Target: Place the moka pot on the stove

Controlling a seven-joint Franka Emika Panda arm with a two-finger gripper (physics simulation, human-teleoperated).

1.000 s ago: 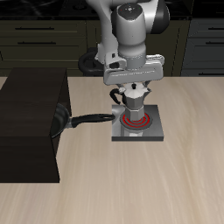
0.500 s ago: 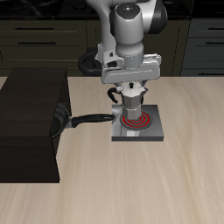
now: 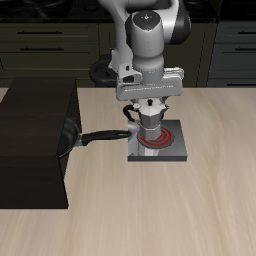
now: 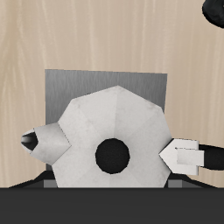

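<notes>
The silver faceted moka pot (image 3: 150,124) stands upright on the red coil of the flat grey stove (image 3: 172,152). My gripper (image 3: 149,102) hangs straight above it, closed on the pot, holding it between the fingers. In the wrist view I look down on the pot's lid (image 4: 96,122) with its black knob at the centre, the grey stove plate (image 4: 70,83) showing behind it. The pot's black handle (image 3: 129,112) points toward the frying pan.
A black frying pan (image 3: 70,134) lies beside the stove, its long handle (image 3: 103,136) reaching almost to the plate's edge. A large dark box-shaped cabinet (image 3: 32,140) stands beside the pan. Bare wooden table (image 3: 150,215) lies in front of the stove.
The gripper has moved down a little and shifted slightly sideways. The moka pot has moved down and slightly sideways with it, and more of its top shows now.
</notes>
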